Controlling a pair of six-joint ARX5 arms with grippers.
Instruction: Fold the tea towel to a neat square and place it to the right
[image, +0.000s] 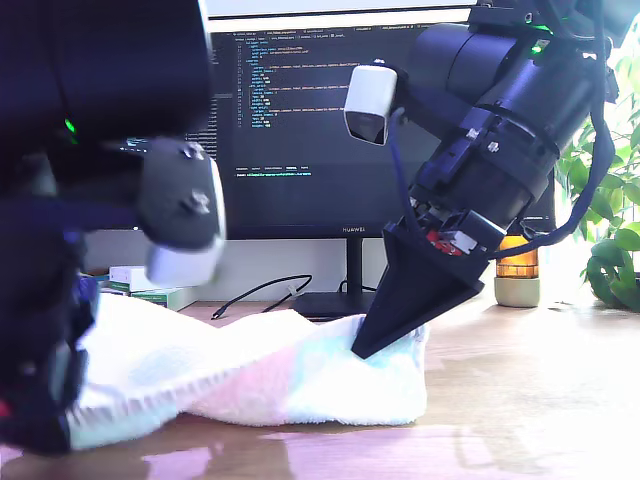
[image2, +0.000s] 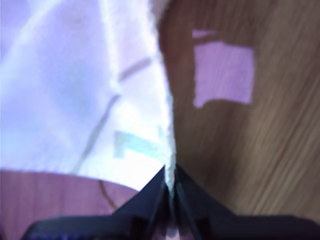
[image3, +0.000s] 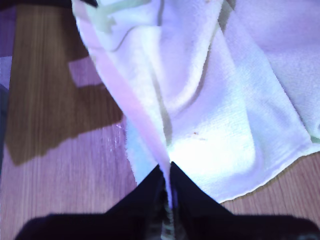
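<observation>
Low across the exterior view, the tea towel (image: 260, 375) sags lengthwise left to right on the table (image: 520, 400) — my first gripper (image2: 170, 175) and my second gripper (image3: 167, 170) each clamp its edge (one at each end, it seems).

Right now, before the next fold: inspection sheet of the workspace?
Surface: table, glossy wood.
Job's things: towel, a crumpled low heap, not yet a square.
Clutter: amber pot and boxes, both at the back.
Grippers: my first gripper, jaws shut on a towel edge; my second gripper, the same.
Cables: black cable lying loose by the monitor stand.
Surroundings: monitor showing code; plant at the exterior view's right.
</observation>
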